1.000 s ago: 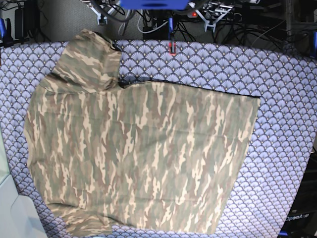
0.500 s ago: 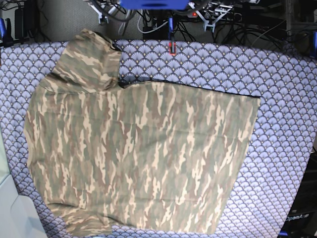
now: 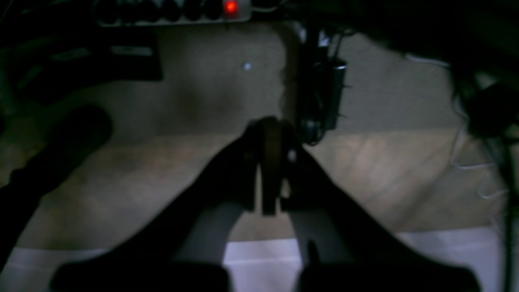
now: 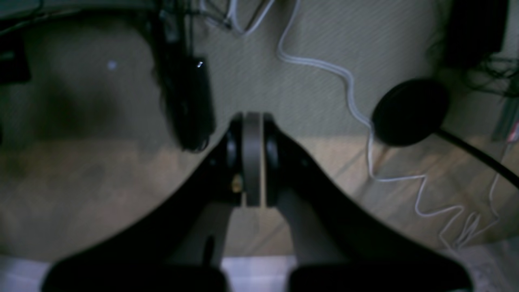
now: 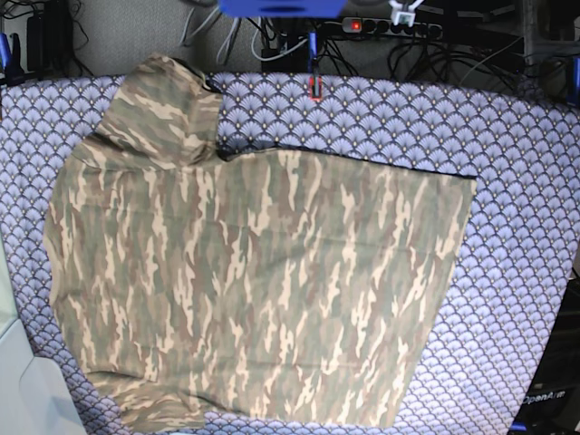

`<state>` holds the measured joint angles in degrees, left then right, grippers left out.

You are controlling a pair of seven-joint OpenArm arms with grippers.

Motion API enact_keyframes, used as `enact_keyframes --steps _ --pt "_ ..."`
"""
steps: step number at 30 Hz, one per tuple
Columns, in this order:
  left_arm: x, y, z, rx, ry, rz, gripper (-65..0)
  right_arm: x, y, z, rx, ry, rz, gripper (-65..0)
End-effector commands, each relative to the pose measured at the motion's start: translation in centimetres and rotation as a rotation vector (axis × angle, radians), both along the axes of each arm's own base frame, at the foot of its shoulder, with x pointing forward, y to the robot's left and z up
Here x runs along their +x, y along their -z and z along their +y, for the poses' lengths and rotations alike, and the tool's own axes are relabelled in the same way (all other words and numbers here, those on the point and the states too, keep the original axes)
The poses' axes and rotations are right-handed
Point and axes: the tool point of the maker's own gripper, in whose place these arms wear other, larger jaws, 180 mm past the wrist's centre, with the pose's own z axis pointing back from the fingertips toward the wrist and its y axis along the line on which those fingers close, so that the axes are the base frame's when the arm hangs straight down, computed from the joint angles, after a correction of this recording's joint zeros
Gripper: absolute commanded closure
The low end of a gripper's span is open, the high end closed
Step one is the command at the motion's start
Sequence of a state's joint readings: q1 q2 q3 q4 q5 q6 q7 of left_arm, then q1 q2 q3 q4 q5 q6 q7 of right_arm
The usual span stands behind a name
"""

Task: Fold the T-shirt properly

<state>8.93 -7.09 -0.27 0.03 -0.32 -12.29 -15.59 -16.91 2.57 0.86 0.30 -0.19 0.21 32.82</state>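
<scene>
So we've got the T-shirt (image 5: 254,281) spread flat across most of the base view, lying on the purple scallop-patterned cloth (image 5: 517,208) that shows along the top and right edges of the frame. One sleeve pokes up toward the upper left, the other sits at the bottom left, and the straight edge of the shirt runs along the right side of the frame.

Neither arm is over the shirt in the base view. In the left wrist view, which is really dark, we see the left gripper (image 3: 268,162) clenched with nothing between its jaws, pointing at the floor, with a power strip with a red light (image 3: 231,7) at the top. In the right wrist view the right gripper (image 4: 252,158) is clenched on nothing too, with a white cable (image 4: 348,85) snaking across the floor on the right side.
</scene>
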Motion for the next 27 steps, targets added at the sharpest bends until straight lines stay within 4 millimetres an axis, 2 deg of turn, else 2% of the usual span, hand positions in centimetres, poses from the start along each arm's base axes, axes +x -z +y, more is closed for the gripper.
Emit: enact_keyframes --steps 1,9,14,17,22,27 --pt "-0.9 -0.2 0.2 -0.003 -0.004 -0.003 -0.5 -2.2 -0.7 -0.1 0.000 0.002 0.011 0.0" --pt "-4.2 -2.0 0.6 0.001 -0.029 -0.133 -0.5 -5.0 -4.3 -2.3 -0.041 -0.036 -0.158 0.0" --pt "-6.0 -4.0 1.5 0.029 -0.120 -0.248 -0.5 -6.0 -7.1 -2.8 -0.052 -0.059 -0.280 0.0" --pt "-6.5 -5.4 3.0 0.067 -0.165 -0.329 -0.5 -6.6 -8.9 -2.9 -0.056 -0.073 -0.351 0.0" --pt "-7.7 -7.7 3.5 0.089 -0.180 -0.435 -0.5 -7.5 -11.4 -2.8 -0.057 -0.088 -0.439 0.0" --pt "-9.1 -10.8 3.5 0.102 -0.193 -0.562 -0.5 -8.2 -12.0 -2.8 -0.056 -0.090 -0.438 0.0"
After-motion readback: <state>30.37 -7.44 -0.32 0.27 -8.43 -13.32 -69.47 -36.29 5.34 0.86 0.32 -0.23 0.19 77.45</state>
